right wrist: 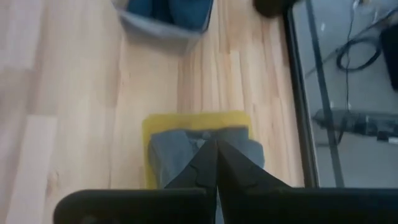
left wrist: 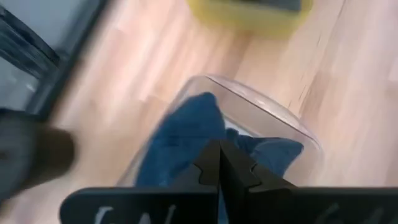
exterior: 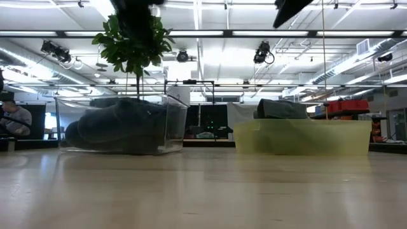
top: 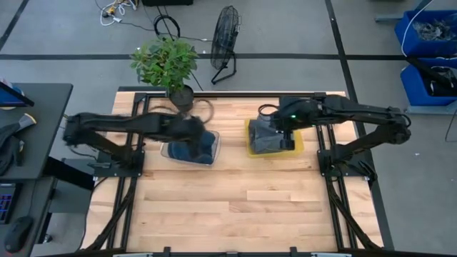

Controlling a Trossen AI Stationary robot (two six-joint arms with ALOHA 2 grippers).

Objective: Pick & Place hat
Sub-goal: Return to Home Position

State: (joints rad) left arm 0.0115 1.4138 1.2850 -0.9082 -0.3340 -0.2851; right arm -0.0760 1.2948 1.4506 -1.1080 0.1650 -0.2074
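Note:
A dark blue hat [top: 194, 148] [left wrist: 186, 137] lies inside a clear container [top: 171, 151] [left wrist: 292, 121] [exterior: 178, 127] on the table's far left part. A grey hat [top: 270, 139] [right wrist: 168, 155] [exterior: 280, 108] lies in a shallow yellow bin [top: 296, 146] [right wrist: 186, 119] [exterior: 305, 137] to its right. My left gripper [top: 196, 132] [left wrist: 219, 155] hangs shut above the blue hat, touching nothing. My right gripper [top: 280, 130] [right wrist: 216, 152] hangs shut above the grey hat. In the low view only the arms' undersides show at the top, well above both containers.
A potted plant [top: 168, 64] [exterior: 130, 48] stands at the far edge behind the clear container. A floor fan [top: 225, 43] and blue crates [top: 428, 50] stand off the table. Bare wood [top: 228, 207] fills the near half. A person [exterior: 13, 117] sits far behind.

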